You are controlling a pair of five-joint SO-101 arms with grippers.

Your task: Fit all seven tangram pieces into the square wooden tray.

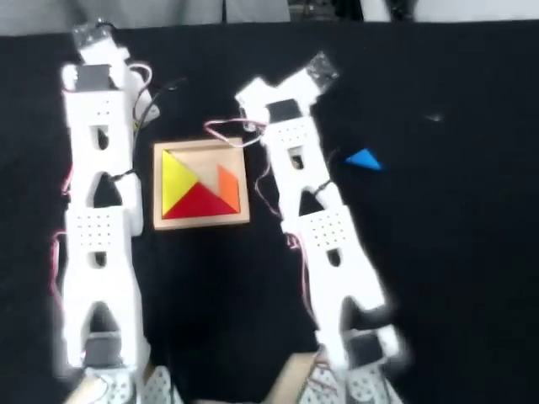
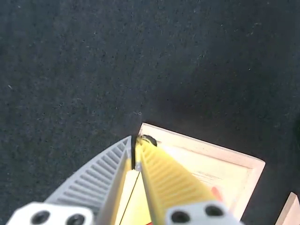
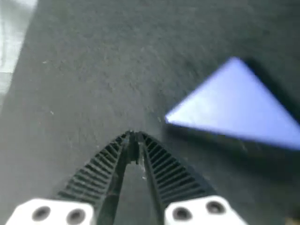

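**A:** Right wrist view, entry one: right gripper [image 3: 134,140]. Fingers pressed together, nothing between them. The tip hangs over the black table [image 1: 438,278], just beside a purple triangle and apart from it.

**B:** Risk?

**A:** Shut fingers cannot take a flat piece. Coming down like this would probably shove the triangle across the cloth rather than lift it. The jaws would have to spread first and straddle an edge.

**B:** Entry two?

**A:** Left gripper [image 2: 136,146]. Fingers likewise closed on nothing, tip above one corner of the wooden tray [image 2: 206,150].

**B:** Hazard there?

**A:** A drop or a sweep could catch the rim, slide the tray, or jog the seated pieces out of line.

**B:** Tray contents?

**A:** Yellow triangle [image 1: 175,181], red triangle [image 1: 202,204] and orange piece [image 1: 227,185], all lying flat, with bare wood showing above the orange. The tray lies between the two arms. The blue triangle lies well apart, beyond the right arm.

**B:** Anything further?

**A:** Bringing the blue triangle in takes the right arm toward the left. With the left gripper parked over that corner, the two could clash.
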